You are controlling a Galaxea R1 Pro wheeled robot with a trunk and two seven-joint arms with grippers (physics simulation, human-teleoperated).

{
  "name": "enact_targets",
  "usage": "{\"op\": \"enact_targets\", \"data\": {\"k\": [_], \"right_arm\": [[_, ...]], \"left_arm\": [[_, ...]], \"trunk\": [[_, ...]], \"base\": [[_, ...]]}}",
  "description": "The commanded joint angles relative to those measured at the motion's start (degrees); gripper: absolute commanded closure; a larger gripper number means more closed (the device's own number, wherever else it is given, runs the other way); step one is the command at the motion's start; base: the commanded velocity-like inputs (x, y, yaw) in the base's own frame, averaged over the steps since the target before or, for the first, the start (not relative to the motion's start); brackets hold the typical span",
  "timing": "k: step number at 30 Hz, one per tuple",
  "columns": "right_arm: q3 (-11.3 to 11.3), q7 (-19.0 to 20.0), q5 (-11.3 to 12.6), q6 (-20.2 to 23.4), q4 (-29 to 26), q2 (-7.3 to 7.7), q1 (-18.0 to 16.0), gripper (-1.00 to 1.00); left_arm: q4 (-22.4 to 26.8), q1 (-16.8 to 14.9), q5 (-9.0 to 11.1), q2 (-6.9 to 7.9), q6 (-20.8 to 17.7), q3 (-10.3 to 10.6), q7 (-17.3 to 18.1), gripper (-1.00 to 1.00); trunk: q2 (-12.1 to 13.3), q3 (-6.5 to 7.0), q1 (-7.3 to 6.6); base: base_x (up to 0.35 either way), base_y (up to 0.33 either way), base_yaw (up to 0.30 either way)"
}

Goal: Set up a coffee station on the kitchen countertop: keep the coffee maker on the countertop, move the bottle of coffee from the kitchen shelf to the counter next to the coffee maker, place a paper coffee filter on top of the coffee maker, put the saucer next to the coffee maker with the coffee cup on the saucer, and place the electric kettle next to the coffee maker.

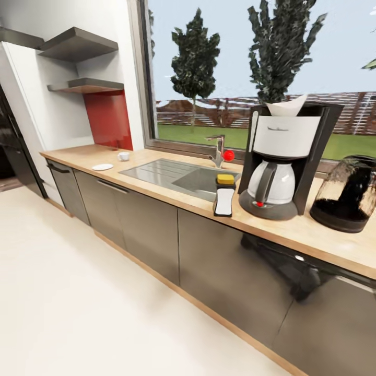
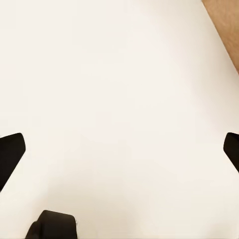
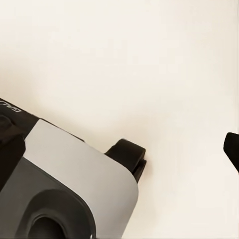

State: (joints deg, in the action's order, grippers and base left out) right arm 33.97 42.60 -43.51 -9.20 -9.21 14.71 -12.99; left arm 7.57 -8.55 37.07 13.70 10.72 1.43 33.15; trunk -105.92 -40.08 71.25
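Observation:
The kitchen countertop (image 1: 78, 154) runs from the left to the right edge of the head view. On it at the right stands the coffee maker (image 1: 284, 162), with the paper coffee filter (image 1: 286, 107) on top. The electric kettle (image 1: 349, 194) sits just right of it. Left of it, at the counter's front edge, is the bottle of coffee (image 1: 225, 197). Far to the left lie the saucer (image 1: 102, 167) and the coffee cup (image 1: 123, 155), apart from each other. My left gripper (image 2: 119, 154) and right gripper (image 3: 119, 154) are both open over the pale floor, holding nothing.
A grey sink (image 1: 177, 175) with a red-knobbed faucet (image 1: 219, 151) lies between the cup and the bottle. Two grey shelves (image 1: 78, 44) hang at the upper left above a red panel. A dark tall unit (image 1: 10, 146) stands far left. My own base (image 3: 64, 189) shows below the right gripper.

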Motion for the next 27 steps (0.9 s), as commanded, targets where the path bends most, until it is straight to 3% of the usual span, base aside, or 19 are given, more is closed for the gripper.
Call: {"op": "enact_targets", "data": {"k": [1,13,27], "right_arm": [[0.4,-0.4,-0.6,-0.3,0.0,-0.08,0.0,-1.00],[0.5,-1.4,-0.6,-0.3,0.0,-0.19,0.0,-1.00],[0.4,-1.8,-0.8,-0.3,0.0,-0.10,0.0,-1.00]], "left_arm": [[-0.1,-0.1,0.1,0.01,0.3,0.2,0.2,-1.00],[-0.1,-0.1,0.1,0.01,0.3,0.2,0.2,-1.00],[-0.1,-0.1,0.1,0.07,0.3,0.1,0.2,-1.00]], "trunk": [[0.0,-0.05,-0.01],[0.0,-0.05,-0.01],[0.0,-0.05,-0.01]], "base": [[0.000,0.000,0.274],[0.017,0.009,0.264],[0.228,0.169,0.041]]}}
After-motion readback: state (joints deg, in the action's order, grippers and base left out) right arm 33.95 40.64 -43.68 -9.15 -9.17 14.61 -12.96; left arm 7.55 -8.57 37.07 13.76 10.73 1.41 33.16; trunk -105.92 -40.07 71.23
